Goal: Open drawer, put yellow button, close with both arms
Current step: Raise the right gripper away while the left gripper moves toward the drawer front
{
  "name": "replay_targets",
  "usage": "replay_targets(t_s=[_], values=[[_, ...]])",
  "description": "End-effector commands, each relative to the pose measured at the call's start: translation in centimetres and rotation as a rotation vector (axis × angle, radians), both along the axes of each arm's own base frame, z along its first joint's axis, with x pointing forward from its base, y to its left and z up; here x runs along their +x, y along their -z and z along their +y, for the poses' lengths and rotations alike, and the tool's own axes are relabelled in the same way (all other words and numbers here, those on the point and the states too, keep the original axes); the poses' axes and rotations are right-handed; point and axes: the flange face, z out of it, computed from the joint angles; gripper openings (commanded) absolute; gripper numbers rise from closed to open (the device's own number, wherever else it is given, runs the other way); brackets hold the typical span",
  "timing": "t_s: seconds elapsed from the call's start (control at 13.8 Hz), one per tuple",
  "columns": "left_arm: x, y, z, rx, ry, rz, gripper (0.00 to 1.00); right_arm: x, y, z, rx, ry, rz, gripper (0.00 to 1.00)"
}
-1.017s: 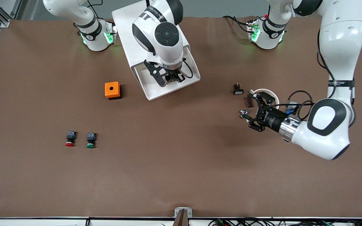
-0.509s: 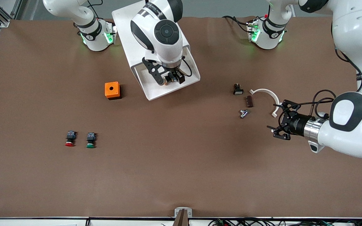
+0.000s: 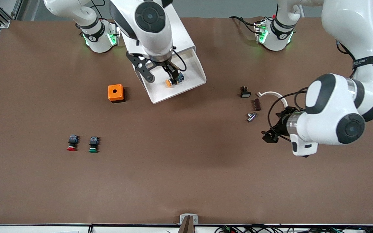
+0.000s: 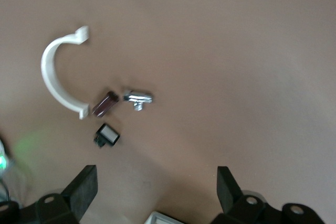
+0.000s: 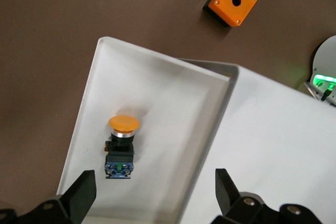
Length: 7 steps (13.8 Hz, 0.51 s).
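The drawer stands pulled out of the white cabinet toward the front camera. The yellow button lies on its side inside it. My right gripper hangs open and empty just above the drawer, over the button. In the right wrist view the button lies on the drawer floor, apart from the open right gripper. My left gripper is open and empty, high over the bare table at the left arm's end; it also shows open in the left wrist view.
An orange box with a hole sits beside the drawer. A red-capped button and a green-capped button lie nearer the front camera. A white curved clip, a black part, a brown piece and a metal piece lie by the left gripper.
My right gripper has let go of the yellow button, which now lies in the drawer, and has lifted back toward its base. The left arm has swung its gripper away from the small parts.
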Motion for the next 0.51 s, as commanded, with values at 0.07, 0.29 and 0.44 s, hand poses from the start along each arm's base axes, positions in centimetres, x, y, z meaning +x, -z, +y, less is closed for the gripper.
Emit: replay_targets(t_s=[0.07, 0.29, 0.44], values=[[-2.2, -1.2, -6.3, 0.039, 0.189, -0.111, 1.00, 1.2, -7.0, -8.2, 0.102, -0.161, -0.021, 1.00], [-4.6, -1.2, -11.1, 0.043, 0.253, -0.116, 1.00, 2.5, -9.9, -14.7, 0.132, -0.290, -0.036, 1.00], [-6.1, -1.4, -12.9, 0.033, 0.278, -0.152, 1.00, 2.9, -11.0, -18.1, 0.133, -0.348, -0.043, 1.00]])
